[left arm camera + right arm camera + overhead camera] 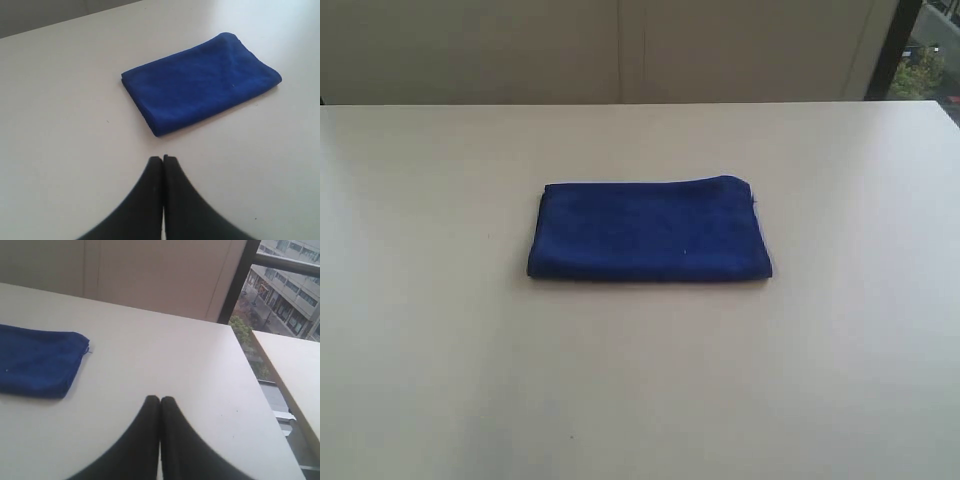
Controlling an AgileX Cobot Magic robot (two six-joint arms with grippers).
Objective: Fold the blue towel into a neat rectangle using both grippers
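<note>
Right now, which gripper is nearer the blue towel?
Left, it seems. The left gripper is well clear of the blue towel; the right gripper stands farther off its end.

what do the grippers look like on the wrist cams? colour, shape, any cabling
Left gripper and right gripper look alike: two matte black fingers each, broad at the base, curving in to narrow tips. No markings, cables or metal parts are visible. The exterior view shows no arm.
</note>
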